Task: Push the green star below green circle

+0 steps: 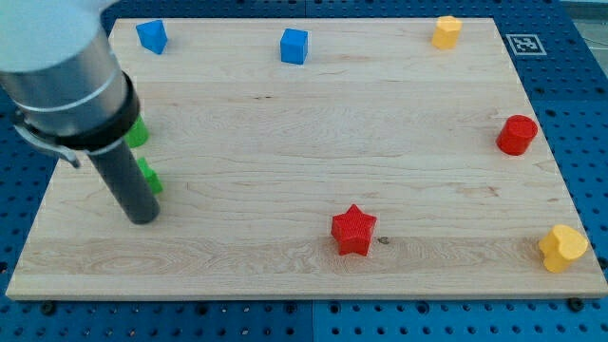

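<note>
Green star [149, 177] peeks out just right of my tip [142, 218] near the surface's left edge, green circle [139, 133] directly above; my end effector grasps nothing.

A pale wooden bench [285, 123] is seen lying on a blue pegboard [589, 123]. Near the bench's top left corner a blue block [151, 36] of irregular shape is placed, and a blue cube [294, 46] is found further toward the view's right along the same top edge. A yellow block [446, 31] is set near the top right corner. By the right edge a red cylinder [517, 135] is stood. A red star [353, 230] is laid low on the bench, right of centre. A yellow heart-like block [562, 248] is placed at the bottom right corner. A black-and-white marker tag [522, 44] is fixed beyond the top right corner.
</note>
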